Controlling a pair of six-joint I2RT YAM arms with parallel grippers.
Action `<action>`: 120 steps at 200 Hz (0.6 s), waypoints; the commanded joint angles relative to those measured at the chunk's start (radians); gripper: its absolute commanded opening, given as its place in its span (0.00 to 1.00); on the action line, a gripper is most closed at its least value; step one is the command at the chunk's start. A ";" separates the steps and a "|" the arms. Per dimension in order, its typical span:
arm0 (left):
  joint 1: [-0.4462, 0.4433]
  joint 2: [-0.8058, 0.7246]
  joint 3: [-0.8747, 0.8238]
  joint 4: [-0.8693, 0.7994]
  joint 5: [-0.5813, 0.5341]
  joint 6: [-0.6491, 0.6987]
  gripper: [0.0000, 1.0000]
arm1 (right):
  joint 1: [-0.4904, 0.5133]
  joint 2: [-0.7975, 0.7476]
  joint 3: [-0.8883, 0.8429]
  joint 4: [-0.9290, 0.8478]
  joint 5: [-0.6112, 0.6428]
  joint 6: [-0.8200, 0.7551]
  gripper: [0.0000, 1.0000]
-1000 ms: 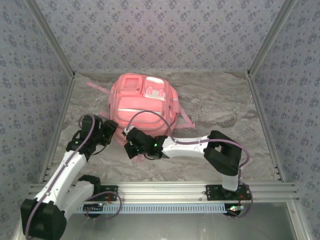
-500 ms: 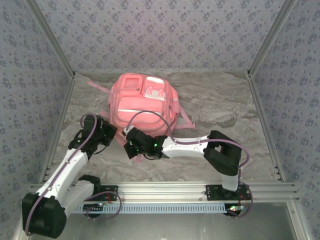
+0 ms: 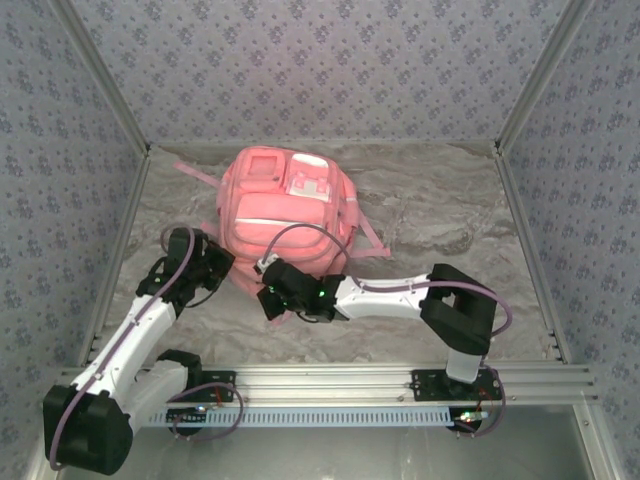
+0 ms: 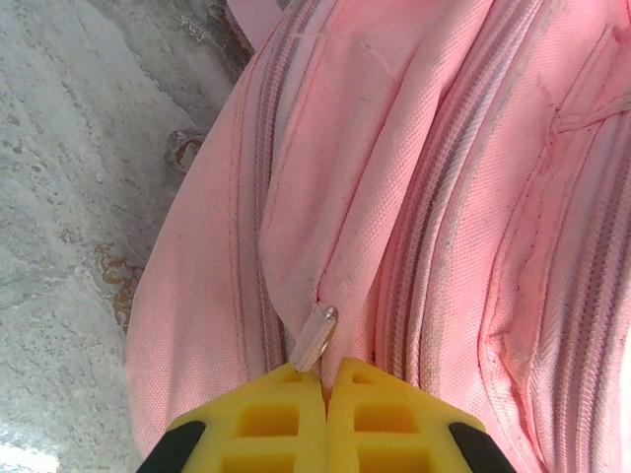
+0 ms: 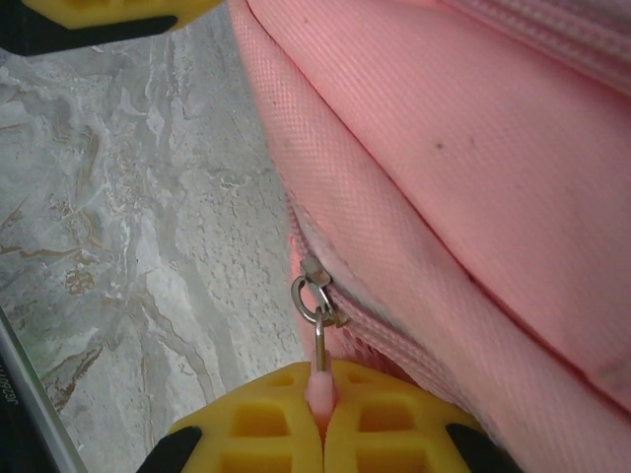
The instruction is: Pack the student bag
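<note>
Student bag (image 3: 285, 205) lay flat on the marbled counter (image 3: 440, 220), centre-rear, front pockets up.
Left jaws were fully closed beside a metal zipper pull (image 4: 315, 338) on the bag's near-left side; right jaws were closed on the pink tab (image 5: 320, 386) of a second zipper along the near edge.

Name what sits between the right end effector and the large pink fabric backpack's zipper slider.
Right wrist view: a metal ring and link run from the slider on the pink fabric backpack to a pink pull tab the right end effector pinches.
</note>
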 commanded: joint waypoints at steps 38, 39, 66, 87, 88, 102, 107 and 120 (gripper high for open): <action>0.009 -0.004 0.049 -0.013 -0.072 0.044 0.00 | -0.018 -0.094 -0.078 -0.114 0.054 0.000 0.00; 0.010 -0.003 0.049 -0.013 -0.073 0.044 0.00 | -0.018 -0.095 -0.079 -0.115 0.054 0.000 0.00; 0.013 -0.003 0.053 -0.017 -0.076 0.049 0.00 | -0.031 -0.130 -0.110 -0.150 0.051 -0.003 0.00; 0.012 -0.001 0.056 -0.019 -0.078 0.052 0.00 | -0.036 -0.154 -0.128 -0.182 0.051 -0.011 0.00; 0.012 -0.001 0.056 -0.020 -0.078 0.053 0.00 | -0.036 -0.154 -0.129 -0.184 0.052 -0.012 0.00; 0.013 0.001 0.058 -0.023 -0.079 0.055 0.00 | -0.044 -0.169 -0.142 -0.200 0.058 -0.017 0.00; 0.012 0.001 0.058 -0.023 -0.081 0.056 0.00 | -0.044 -0.175 -0.147 -0.205 0.058 -0.020 0.00; 0.012 0.000 0.063 -0.028 -0.082 0.061 0.00 | -0.052 -0.188 -0.159 -0.219 0.061 -0.030 0.00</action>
